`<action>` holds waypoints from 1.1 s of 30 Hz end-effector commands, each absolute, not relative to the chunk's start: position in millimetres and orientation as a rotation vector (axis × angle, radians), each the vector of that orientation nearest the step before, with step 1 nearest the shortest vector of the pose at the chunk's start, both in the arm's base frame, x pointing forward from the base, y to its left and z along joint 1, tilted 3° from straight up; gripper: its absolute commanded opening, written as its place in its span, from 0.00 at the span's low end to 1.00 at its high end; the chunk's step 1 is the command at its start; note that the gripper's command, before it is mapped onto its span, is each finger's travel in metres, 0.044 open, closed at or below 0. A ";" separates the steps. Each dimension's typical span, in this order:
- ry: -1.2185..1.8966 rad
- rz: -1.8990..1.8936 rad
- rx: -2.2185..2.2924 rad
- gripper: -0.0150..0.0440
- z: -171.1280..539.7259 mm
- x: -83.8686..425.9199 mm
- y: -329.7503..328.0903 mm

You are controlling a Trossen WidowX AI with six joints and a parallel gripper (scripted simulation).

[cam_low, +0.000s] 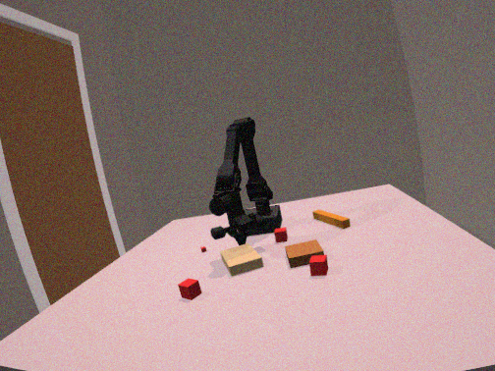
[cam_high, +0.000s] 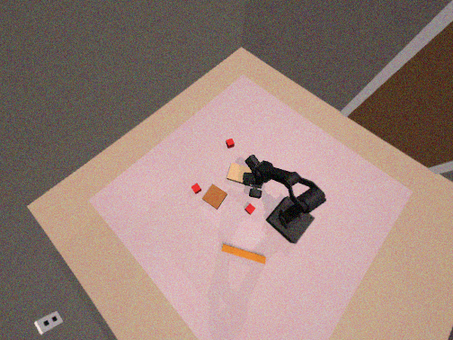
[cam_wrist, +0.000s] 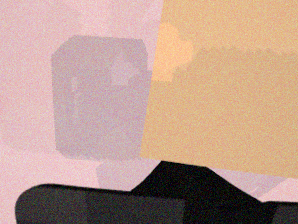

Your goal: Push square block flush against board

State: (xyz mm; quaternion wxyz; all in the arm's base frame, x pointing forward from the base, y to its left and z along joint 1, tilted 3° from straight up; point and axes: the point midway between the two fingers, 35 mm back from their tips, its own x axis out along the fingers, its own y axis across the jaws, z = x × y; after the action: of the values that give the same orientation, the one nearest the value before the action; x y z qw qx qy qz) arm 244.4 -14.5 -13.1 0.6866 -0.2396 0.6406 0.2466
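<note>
A tan, flat, squarish block (cam_high: 235, 172) (cam_low: 242, 259) (cam_wrist: 225, 105) lies flat; the arm hides part of it in the top view. A brown square block (cam_high: 215, 196) (cam_low: 304, 251) lies flat, apart from it. A long thin orange bar (cam_high: 244, 254) (cam_low: 331, 219) lies well away from both. My gripper (cam_low: 242, 241) (cam_wrist: 176, 160) is shut and empty, pointing down low at the tan block's edge on the arm base's side. In the wrist view its tips overlap that edge; I cannot tell whether they touch it.
Several small red cubes stand about: one (cam_high: 196, 188) (cam_low: 318, 265) beside the brown block, one (cam_high: 250, 209) (cam_low: 281, 235) nearer the arm base (cam_high: 290, 220), and one (cam_high: 230, 143) (cam_low: 190, 289) beyond the tan block. A tiny red piece (cam_low: 203, 249) shows left of the tan block.
</note>
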 end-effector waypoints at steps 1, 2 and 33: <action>1.432 0.557 -0.534 0.25 -13.8 251.0 -9.6; 1.432 0.557 -0.534 0.25 -13.7 252.0 -9.0; 1.430 0.557 -0.533 0.25 -11.5 273.5 3.5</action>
State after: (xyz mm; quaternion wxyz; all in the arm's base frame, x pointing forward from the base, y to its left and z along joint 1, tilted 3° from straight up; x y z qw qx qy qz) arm 274.6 4.6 -9.5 0.6879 -0.2402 0.6388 0.2470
